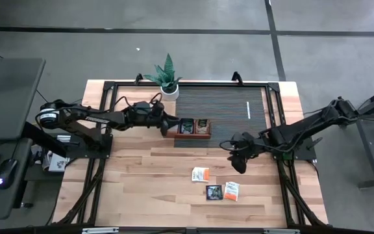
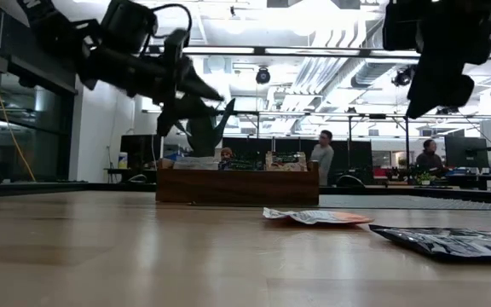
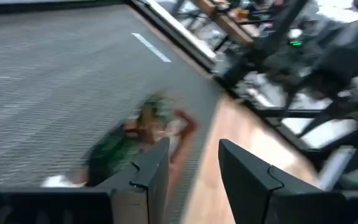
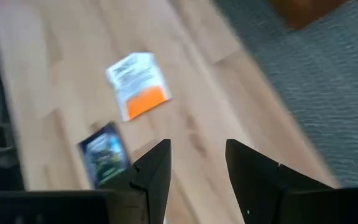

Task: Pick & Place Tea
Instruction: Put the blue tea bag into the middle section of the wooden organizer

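Three tea sachets lie flat on the wooden table near its front: a white-and-orange one (image 1: pixel 200 174), a dark one (image 1: pixel 213 192) and another white-and-orange one (image 1: pixel 231 190). The brown wooden tray (image 1: pixel 193 134) stands on the dark mat with sachets (image 1: pixel 202 123) inside. My left gripper (image 1: pixel 173 123) hovers at the tray's left end, open and holding nothing (image 3: pixel 194 149). My right gripper (image 1: pixel 239 164) hangs open above the table, to the right of and farther back than the loose sachets. Its wrist view shows the white-and-orange sachet (image 4: pixel 137 84) and the dark one (image 4: pixel 104 152) ahead of its fingers (image 4: pixel 197 149).
A potted plant (image 1: pixel 167 79) stands at the mat's far left corner. The dark ribbed mat (image 1: pixel 232 110) covers part of the table's far half and carries a white strip (image 1: pixel 248 110). Bare wood lies left of the loose sachets. People stand in the room behind (image 2: pixel 322 153).
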Robot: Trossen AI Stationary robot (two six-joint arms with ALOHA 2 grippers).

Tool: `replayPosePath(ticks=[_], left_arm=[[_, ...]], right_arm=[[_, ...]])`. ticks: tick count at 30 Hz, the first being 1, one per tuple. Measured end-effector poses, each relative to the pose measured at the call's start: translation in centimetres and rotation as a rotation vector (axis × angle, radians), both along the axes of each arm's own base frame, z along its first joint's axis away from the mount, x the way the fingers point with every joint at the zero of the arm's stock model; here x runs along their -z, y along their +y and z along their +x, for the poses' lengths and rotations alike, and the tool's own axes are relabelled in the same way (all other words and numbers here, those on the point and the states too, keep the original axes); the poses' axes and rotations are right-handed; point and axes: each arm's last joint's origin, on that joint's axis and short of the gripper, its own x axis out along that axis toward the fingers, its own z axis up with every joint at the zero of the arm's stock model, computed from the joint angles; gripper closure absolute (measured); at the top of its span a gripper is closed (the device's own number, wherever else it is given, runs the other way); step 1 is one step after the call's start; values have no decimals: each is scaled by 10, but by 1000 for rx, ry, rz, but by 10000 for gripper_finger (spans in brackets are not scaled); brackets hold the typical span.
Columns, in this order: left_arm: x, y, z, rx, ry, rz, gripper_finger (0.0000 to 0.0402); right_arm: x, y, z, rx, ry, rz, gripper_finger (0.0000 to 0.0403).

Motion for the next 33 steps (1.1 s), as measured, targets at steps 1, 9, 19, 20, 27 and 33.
replayPosePath(ticks=[1,9,19,20,27,33], left_arm=[[-3,-2,2,23,-12,-17,266],[-16,-44,17,77,12,-19,266],[5,-110,31,187,91,-66,266],[8,-116,36,205,103,-63,266],[16,-165,87,406,143,1,266],[21,-197,129,496,209,-5,266]], right_arm=[[3,1,1,-15,-15,26,253],[15,7,3,-65,-111,96,254],[16,28,-6,-79,-111,128,254],[16,30,-7,-67,-113,130,254],[16,41,-13,27,-123,167,254],[24,63,-21,23,-122,137,254]])
